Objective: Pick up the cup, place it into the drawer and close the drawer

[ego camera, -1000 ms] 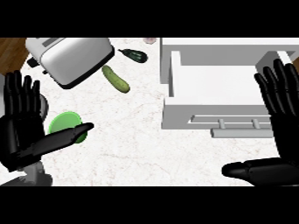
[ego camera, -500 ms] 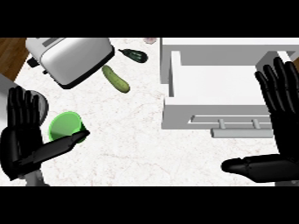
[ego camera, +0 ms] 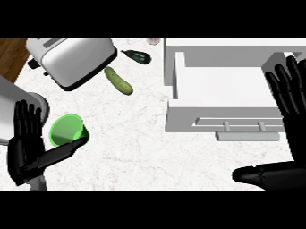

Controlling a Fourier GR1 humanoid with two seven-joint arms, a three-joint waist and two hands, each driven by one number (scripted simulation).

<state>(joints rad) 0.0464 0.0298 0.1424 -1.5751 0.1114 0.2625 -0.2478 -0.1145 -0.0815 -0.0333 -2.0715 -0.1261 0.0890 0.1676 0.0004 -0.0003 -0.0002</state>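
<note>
The green cup (ego camera: 68, 130) stands near the left edge of the marble table (ego camera: 149, 152), just beside the left hand (ego camera: 29, 145). That hand stands on edge with its fingers (ego camera: 27, 120) straight and spread upward and its thumb (ego camera: 58, 153) reaching out under the cup's lower side, so the cup sits in the crook between them; I judge this as the set-up for a grasp, with nothing yet curled round the cup. Whether thumb and cup touch, I cannot tell.

The cup stands upright, so its open mouth faces up and toward the viewer, the rim showing as a near-round ring; its long axis therefore runs steeply, close to the line of sight.

The white drawer (ego camera: 228, 89) stands pulled open at the right, handle (ego camera: 247, 127) facing the near side, ready to receive the cup. The right hand (ego camera: 298, 116) rests beside it, fingers straight and up, thumb out to the left, holding nothing
</note>
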